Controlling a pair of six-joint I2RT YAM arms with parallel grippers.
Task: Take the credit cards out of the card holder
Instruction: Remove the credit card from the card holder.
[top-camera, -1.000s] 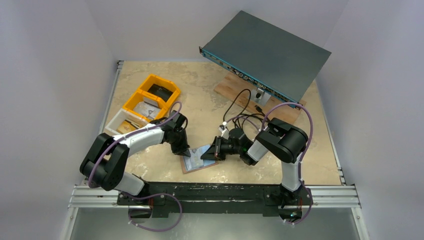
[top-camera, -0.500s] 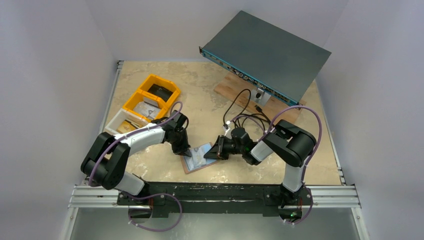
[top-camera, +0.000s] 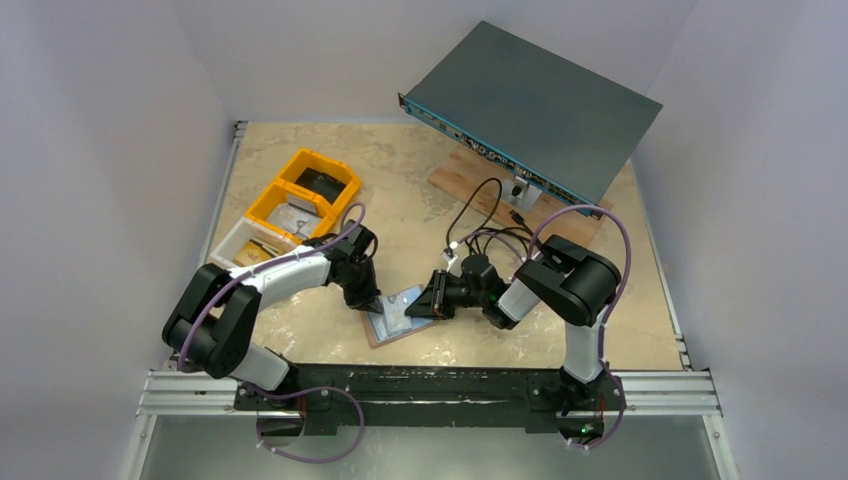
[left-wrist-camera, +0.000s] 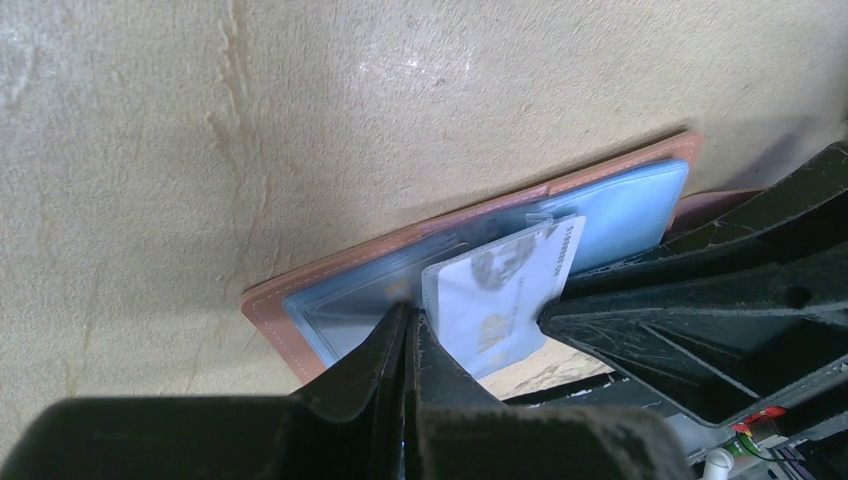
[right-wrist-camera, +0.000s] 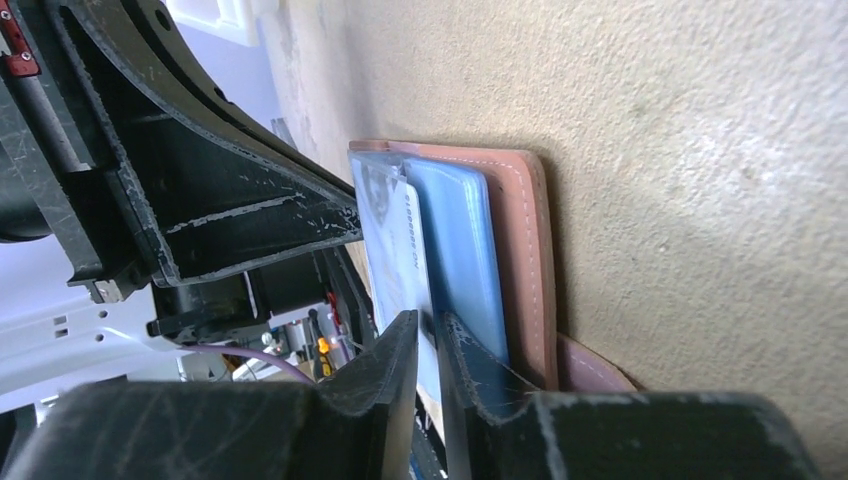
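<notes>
Card holder: small tan-brown leather bifold card holder (top-camera: 385, 338) (left-wrist-camera: 275, 315) (right-wrist-camera: 520, 260), lying open and flat on the beige tabletop (top-camera: 300, 330), pale blue-grey inside facing up.
Credit card: pale blue-grey rectangular card (top-camera: 400, 308) (left-wrist-camera: 510, 290) (right-wrist-camera: 395, 240), skewed over the card holder's inside.
Left gripper (top-camera: 372, 303) (left-wrist-camera: 408, 315): black fingers pressed together, tips down on the card holder's left part, just beside the card.
Right gripper (top-camera: 412, 308) (right-wrist-camera: 430, 335): at the card holder's right side, jaws a narrow slit apart, the card's edge running into the slit; whether they pinch it I cannot tell.
Cables: black loops (top-camera: 480, 205) beyond the card holder.
Bins: two yellow plastic bins (top-camera: 318, 165) and a white one (top-camera: 228, 245), beyond and left of the card holder, well apart from it.
Rack unit: flat dark grey metal box (top-camera: 540, 100) on a wooden board (top-camera: 470, 170), far beyond and right of the card holder.
</notes>
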